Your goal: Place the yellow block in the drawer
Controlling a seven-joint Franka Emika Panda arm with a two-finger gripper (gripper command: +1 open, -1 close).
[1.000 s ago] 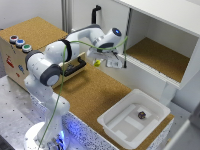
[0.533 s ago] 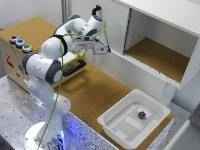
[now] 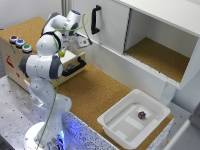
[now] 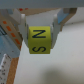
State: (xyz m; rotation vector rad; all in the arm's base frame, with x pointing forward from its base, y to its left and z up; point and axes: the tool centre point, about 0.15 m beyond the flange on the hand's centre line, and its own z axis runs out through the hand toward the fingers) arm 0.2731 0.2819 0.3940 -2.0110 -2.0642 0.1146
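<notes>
The arm is folded back on itself over the cork-topped wooden box (image 3: pixel 20 55), its white links stacked above the base, and the gripper (image 4: pixel 40 34) is tucked in behind the elbow where, from the room side, I can barely make it out. The wrist view settles what it is doing: the two pale fingers (image 4: pixel 22 31) are clamped on either side of the yellow block (image 4: pixel 39 40), pressing its flanks, with the block held between them and a dark letter N on its facing side. From the exterior view the block shows only as a speck of yellow-green (image 3: pixel 62 52) beside the arm's elbow, above the drawer (image 3: pixel 70 62), which stands pulled out from the box's front with its black bar handle (image 3: pixel 75 66) facing the cork floor. I cannot tell from either view whether the block hangs over the drawer's opening or just beside it. On top of the box sit three coloured round buttons (image 3: pixel 20 43). Farther to the exterior view's right stands the tall white cupboard (image 3: pixel 150 35), one door shut with a black handle (image 3: pixel 95 19), the other bay open on a cork shelf. Well apart from the arm, near the table's front corner, a white plastic tub (image 3: pixel 132 120) holds a small dark round object (image 3: pixel 142 115).
</notes>
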